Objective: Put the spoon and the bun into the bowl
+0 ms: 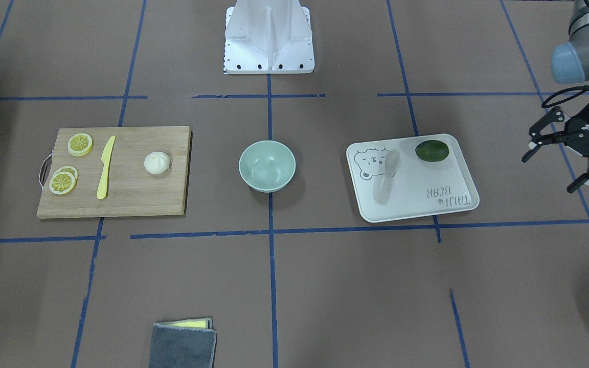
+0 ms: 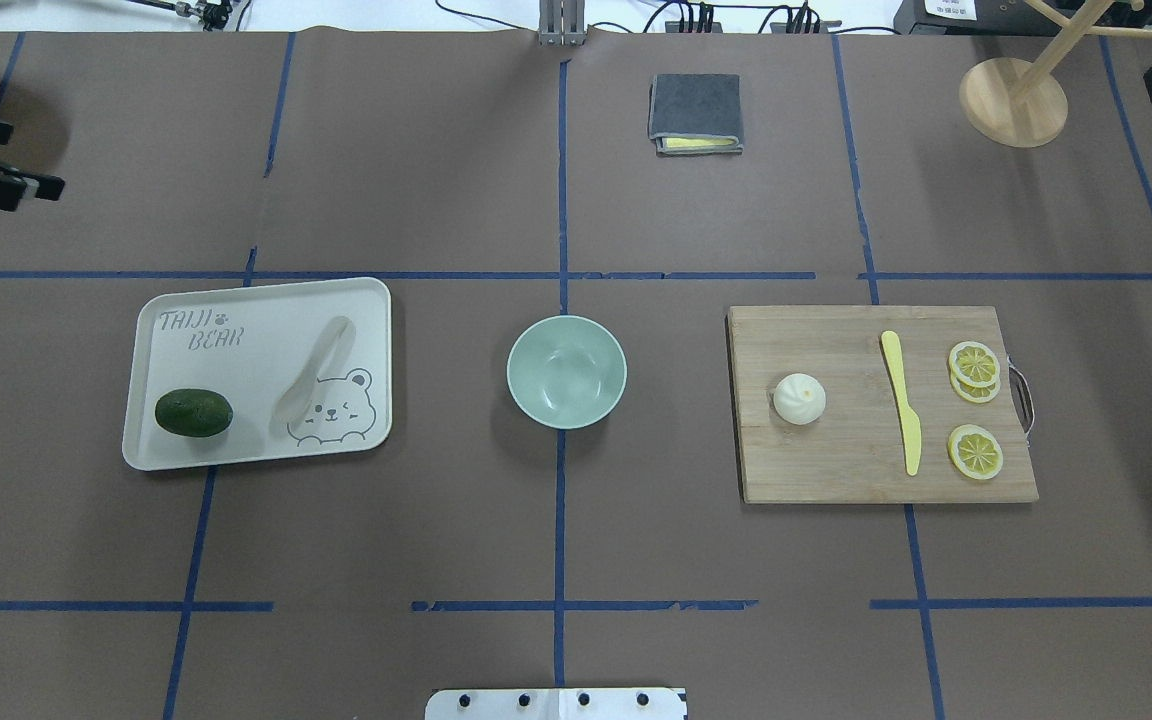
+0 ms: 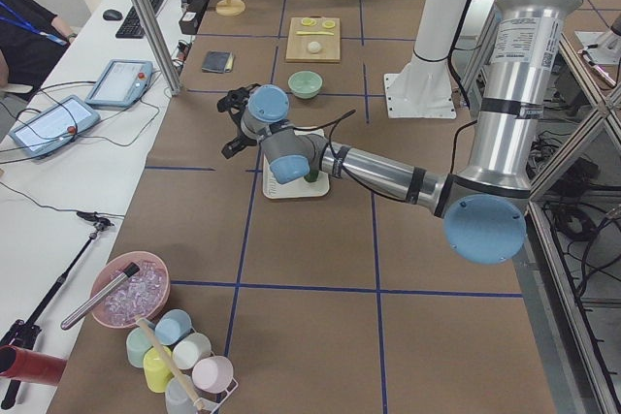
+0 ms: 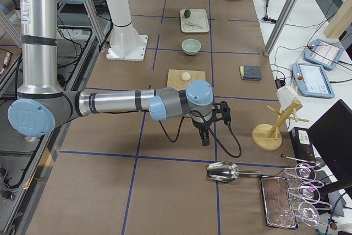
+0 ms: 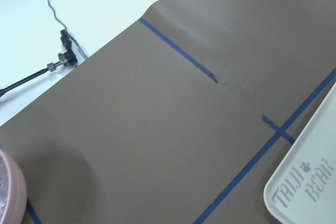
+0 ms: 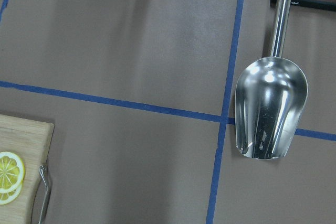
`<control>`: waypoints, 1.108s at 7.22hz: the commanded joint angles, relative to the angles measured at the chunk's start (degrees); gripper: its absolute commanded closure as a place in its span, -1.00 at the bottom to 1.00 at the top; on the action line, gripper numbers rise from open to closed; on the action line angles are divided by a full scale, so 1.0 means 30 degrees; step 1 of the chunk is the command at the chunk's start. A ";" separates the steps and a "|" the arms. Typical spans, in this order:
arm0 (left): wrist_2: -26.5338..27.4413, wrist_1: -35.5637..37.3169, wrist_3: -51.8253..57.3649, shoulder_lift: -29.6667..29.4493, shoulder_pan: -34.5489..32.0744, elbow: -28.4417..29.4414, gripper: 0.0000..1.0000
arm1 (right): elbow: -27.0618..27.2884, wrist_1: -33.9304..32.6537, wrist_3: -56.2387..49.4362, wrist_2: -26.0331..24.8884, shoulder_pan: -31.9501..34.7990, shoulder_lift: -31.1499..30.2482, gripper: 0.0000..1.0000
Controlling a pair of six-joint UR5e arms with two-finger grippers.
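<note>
Nearest the front-facing camera, a folded grey cloth (image 1: 182, 345) lies at the table's operator edge, a yellow layer showing at its fold.

The wooden cutting board (image 2: 846, 460) lies flat on the robot's right side, with its metal handle on the edge away from the centre. The cream tray (image 2: 246, 370), printed with a bear, lies on the robot's left side.

The left gripper (image 1: 550, 174) hangs above bare table beyond the tray's outer side, well apart from it. Its fingers are spread wide and nothing is between them. The right gripper (image 4: 213, 125) shows only in the side view, over the table past the board's handle end. It is open.

The bowl (image 2: 566, 372) stands upright between tray and board, touching neither.

The spoon (image 2: 314, 368) lies on the tray's bowl-side half, over the bear print. Its long axis runs roughly front to back, slightly slanted: the scoop points towards the robot, and the handle points away, leaning a little towards the bowl.

A yellow knife (image 2: 902, 400) lies on the board, also front to back. A dark green fruit (image 2: 193, 413) lies on the tray's outer half. The bun (image 2: 799, 398) sits pleats-up on the board near its bowl-side edge. Lemon slices (image 2: 975, 450) lie by the handle.
</note>
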 commanded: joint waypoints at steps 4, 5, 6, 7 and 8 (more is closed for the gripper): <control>0.5949 0.4769 -0.4874 -0.1922 0.6441 -0.0813 -1.00 | -0.0080 0.0153 -0.0007 0.0028 -0.0009 -0.0126 -1.00; 0.7564 0.5428 -0.6245 -0.2484 0.7904 -0.0581 -1.00 | -0.0080 0.0125 -0.0007 0.0029 0.0020 -0.0155 -1.00; 0.8508 0.5464 -0.7303 -0.2576 0.9021 -0.0144 -0.92 | -0.0109 0.0124 -0.0007 0.0029 -0.0008 -0.0185 -1.00; 0.9068 0.5435 -0.7575 -0.2635 0.9496 0.0209 -0.84 | -0.0080 0.0153 -0.0007 0.0029 0.0020 -0.0185 -1.00; 0.9219 0.5464 -0.7578 -0.2607 0.9849 0.0299 -0.72 | -0.0080 0.0125 -0.0007 0.0029 -0.0008 -0.0185 -1.00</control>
